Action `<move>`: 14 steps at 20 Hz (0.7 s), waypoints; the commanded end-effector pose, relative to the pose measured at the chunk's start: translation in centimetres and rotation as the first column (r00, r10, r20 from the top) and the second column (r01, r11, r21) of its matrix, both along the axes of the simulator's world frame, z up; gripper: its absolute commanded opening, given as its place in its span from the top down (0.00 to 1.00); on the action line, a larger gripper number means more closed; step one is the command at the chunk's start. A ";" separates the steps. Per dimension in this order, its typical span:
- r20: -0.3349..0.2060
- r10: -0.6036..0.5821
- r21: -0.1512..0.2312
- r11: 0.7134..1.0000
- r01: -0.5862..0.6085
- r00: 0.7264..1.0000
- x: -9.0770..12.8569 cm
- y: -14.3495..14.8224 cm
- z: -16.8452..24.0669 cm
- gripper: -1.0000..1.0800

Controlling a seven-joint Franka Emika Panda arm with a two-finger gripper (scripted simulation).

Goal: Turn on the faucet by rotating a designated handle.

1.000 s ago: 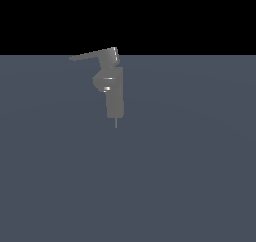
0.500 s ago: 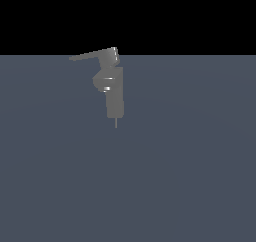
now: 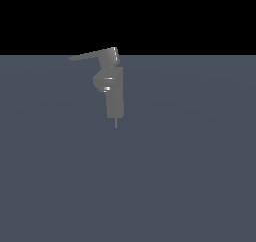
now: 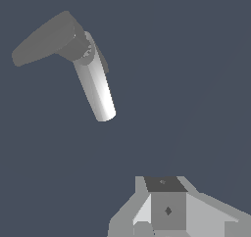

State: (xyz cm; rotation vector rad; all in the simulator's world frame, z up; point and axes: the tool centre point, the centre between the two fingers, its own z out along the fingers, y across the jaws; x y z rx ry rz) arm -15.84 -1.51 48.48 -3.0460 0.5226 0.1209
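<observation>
While unheld, handle (image 3: pixel 92 54) long axis toward exterior view's left

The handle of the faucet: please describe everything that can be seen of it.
The handle is a thin, flat grey bar with a dull metallic look. It sticks out sideways from the cubic top cap of the faucet, pointing toward the exterior view's left, its free end slightly lower. In the wrist view it appears as a broad rounded paddle joined to the bright cylindrical body. Nothing touches it; the pincer is well apart from it.
</observation>
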 end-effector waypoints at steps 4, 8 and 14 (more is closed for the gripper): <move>-0.031 -0.135 0.015 0.991 0.135 0.990 3.7 1.0 -0.6 1.00; -0.055 -0.231 0.016 0.972 0.233 0.971 6.4 1.8 -1.3 1.00; -0.089 -0.372 0.002 0.928 0.373 0.924 10.3 3.2 -2.7 1.00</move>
